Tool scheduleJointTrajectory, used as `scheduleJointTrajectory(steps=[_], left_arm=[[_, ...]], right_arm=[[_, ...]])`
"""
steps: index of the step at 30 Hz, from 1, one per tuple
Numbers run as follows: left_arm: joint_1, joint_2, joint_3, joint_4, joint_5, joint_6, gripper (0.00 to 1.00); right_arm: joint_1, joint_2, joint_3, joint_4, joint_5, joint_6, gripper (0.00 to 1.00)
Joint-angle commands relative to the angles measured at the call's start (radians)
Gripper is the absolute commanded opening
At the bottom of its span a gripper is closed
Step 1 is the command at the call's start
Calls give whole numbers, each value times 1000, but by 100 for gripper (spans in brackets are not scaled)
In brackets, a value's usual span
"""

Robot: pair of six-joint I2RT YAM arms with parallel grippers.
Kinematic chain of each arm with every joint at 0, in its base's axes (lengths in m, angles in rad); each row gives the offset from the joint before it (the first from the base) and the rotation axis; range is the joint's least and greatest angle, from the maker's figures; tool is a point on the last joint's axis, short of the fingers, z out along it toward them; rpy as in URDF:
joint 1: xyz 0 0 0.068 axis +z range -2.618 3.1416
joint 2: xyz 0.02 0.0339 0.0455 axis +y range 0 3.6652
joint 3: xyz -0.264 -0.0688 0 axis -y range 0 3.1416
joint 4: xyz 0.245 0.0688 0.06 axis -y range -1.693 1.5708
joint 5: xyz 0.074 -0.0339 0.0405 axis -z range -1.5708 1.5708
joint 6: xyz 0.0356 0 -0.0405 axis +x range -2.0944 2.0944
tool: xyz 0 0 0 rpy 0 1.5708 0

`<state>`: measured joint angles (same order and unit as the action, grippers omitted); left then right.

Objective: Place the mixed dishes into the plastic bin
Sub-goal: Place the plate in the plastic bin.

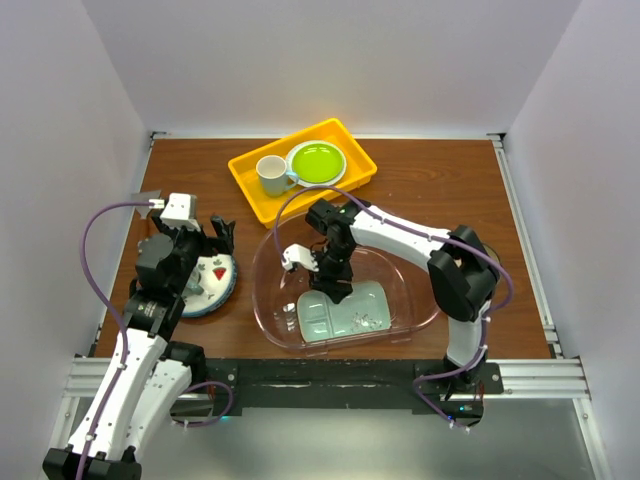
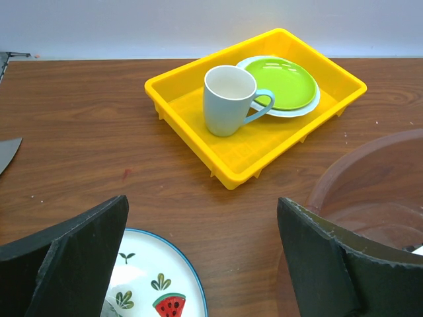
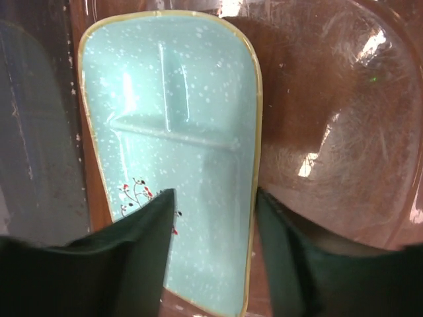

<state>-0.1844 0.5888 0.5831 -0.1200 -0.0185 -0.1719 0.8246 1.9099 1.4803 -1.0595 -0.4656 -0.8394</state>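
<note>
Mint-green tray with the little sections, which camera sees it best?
The right wrist view: the mint-green divided tray fills the picture, showing its dividers, speckles and tiny red flowers. The top external view shows it small, lying in the plastic bin, partly under the right gripper. The left wrist view misses it.

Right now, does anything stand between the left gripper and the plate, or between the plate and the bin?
Nothing visible does. The left gripper hangs open over the plate, and the bin sits beside it. The tray and the right gripper occupy part of the bin.
</note>
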Motion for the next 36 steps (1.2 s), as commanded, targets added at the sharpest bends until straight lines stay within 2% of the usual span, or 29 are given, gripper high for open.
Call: scheduleJointTrajectory(steps=[1, 6, 12, 17, 22, 25, 29, 36], left_arm=[[7, -4, 15, 46, 6, 12, 100], [7, -3, 15, 46, 5, 12, 100], [7, 2, 15, 45, 2, 14, 100], [7, 5, 15, 45, -1, 14, 100], [8, 16, 17, 43, 0, 11, 100], [7, 20, 17, 40, -1, 12, 100], [7, 23, 18, 36, -14, 8, 100], [7, 9, 46, 7, -18, -28, 100]], right_arm=[[7, -87, 18, -8, -15, 13, 65], [-4, -144, 12, -7, -7, 22, 75], [-41, -239, 5, -10, -30, 25, 77], [-162, -327, 18, -33, -134, 11, 77], [-313, -446, -20, -22, -309, -6, 79], [-407, -518, -69, 19, -405, 11, 82], [-487, -621, -144, 162, -446, 95, 88], [-666, -814, -331, 453, -455, 359, 96]])
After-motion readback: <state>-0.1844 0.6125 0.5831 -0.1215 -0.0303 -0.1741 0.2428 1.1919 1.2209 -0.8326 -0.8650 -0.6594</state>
